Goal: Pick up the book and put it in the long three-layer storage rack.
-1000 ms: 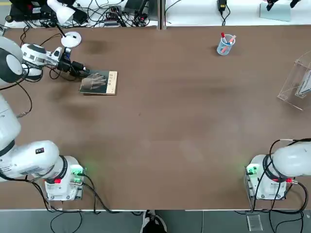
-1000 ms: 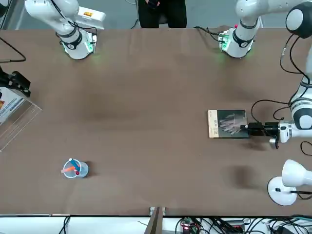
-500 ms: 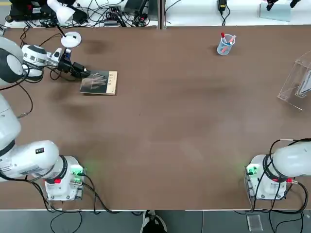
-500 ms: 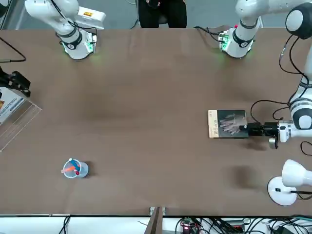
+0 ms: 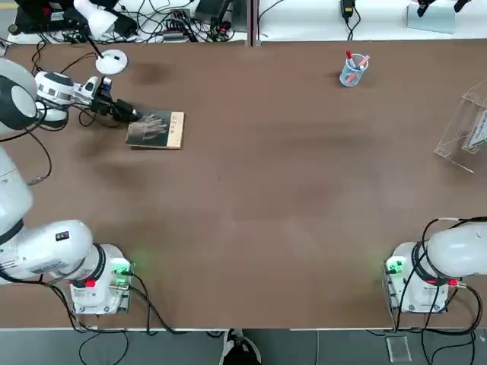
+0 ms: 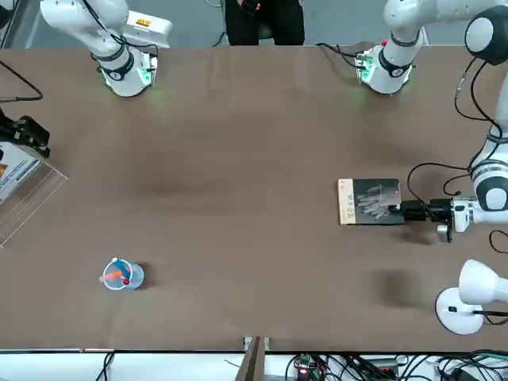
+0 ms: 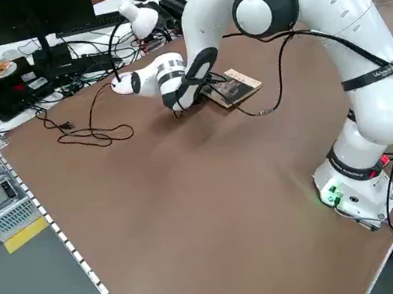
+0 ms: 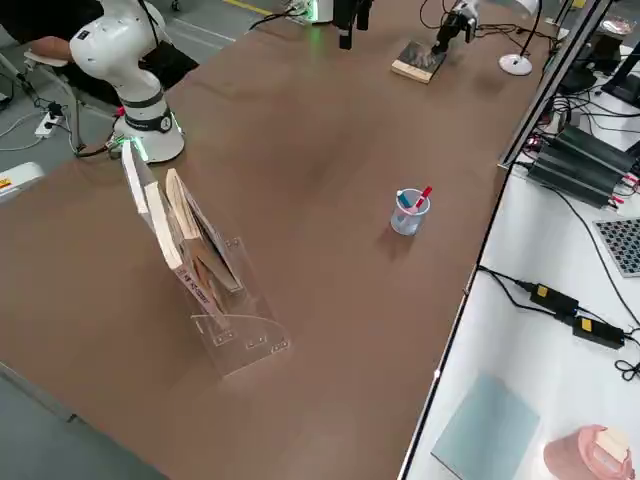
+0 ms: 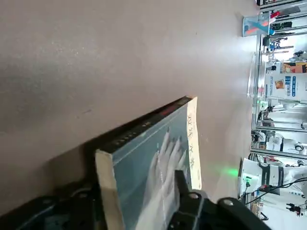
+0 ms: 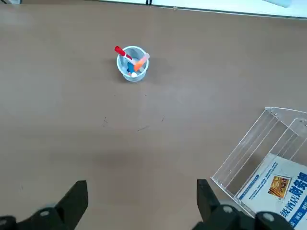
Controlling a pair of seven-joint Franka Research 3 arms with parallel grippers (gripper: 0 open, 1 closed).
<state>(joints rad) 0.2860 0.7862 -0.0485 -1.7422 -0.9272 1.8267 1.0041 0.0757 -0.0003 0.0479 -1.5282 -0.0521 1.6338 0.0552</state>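
From overhead, the book (image 5: pixel 155 129) lies flat on the brown desk (image 5: pixel 266 198) at its far left, tan strip toward the middle, and the left tool (image 5: pixel 131 115) lies low and level at the book's outer edge. That view does not tell whether the fingers touch it. The left wrist camera does: one finger (image 9: pixel 184 201) lies over the cover with the pale hand image and the other sits under the book's lifted corner, so the tool is narrowed onto the book's edge, with the far side of the book resting on the desk. The long three-layer storage rack (image 5: pixel 466 129) stands at the desk's far right edge, well apart from the book; only the right side view shows its full slanted panels with booklets already leaning inside. The right tool (image 10: pixel 139 206), seen not only in its own wrist camera, hangs wide and holds nothing, above the desk near the rack and a small pen cup (image 10: pixel 132 63). A white desk lamp (image 6: pixel 468 298) stands just beside the left tool.
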